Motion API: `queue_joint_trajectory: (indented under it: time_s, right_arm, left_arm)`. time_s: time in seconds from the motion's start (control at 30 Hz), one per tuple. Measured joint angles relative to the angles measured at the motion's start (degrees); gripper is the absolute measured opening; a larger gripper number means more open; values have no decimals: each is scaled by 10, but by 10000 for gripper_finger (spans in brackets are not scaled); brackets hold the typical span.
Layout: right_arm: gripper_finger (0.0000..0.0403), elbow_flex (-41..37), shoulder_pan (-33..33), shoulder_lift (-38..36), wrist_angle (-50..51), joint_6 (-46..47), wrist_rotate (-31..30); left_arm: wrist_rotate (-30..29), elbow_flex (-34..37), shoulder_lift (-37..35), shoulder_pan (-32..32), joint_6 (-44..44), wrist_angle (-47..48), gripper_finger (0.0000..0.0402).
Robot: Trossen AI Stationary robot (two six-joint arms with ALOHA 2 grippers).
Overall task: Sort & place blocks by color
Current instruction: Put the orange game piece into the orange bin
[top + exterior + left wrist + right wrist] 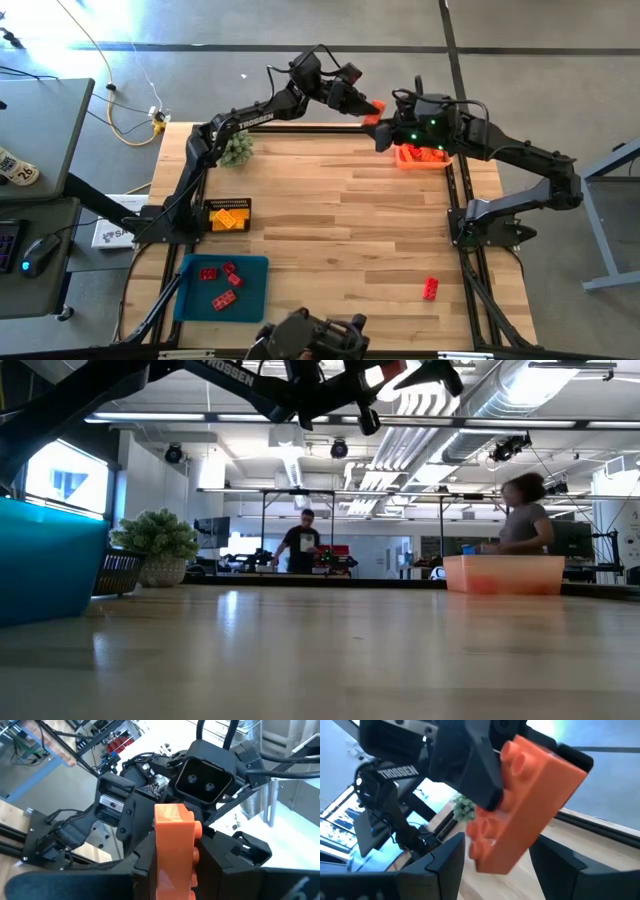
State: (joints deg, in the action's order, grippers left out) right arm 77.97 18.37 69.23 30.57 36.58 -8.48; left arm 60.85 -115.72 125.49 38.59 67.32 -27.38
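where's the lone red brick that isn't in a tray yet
In the high view the small red studded plastic brick lies alone on the wooden table, near its front right corner, beside the right arm's base.

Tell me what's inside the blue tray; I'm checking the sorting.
The blue tray holds only red blocks, about five in the high view. Nothing covers them.

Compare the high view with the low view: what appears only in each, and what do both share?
Only the high view shows the red blocks in the blue tray, the yellow blocks, a loose red block and the left gripper holding an orange block up to the right gripper. Only the low view shows two people in the room behind. Both show the spiky plant, the blue tray and the orange tray.
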Motion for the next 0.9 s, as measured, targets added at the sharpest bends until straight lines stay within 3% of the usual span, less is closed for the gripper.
queue_joint_trajectory:
  time_s: [0.3,0.6,0.9]
  right_arm:
    - [196,0,0,0,-12,9,-11]
    - [78,1,0,-1,-18,40,21]
    - [78,1,0,0,9,37,20]
  left_arm:
    - [-2,0,0,-11,-13,1,72]
    - [4,-2,-1,-15,-48,-12,77]
    - [-2,0,0,-15,-47,6,119]
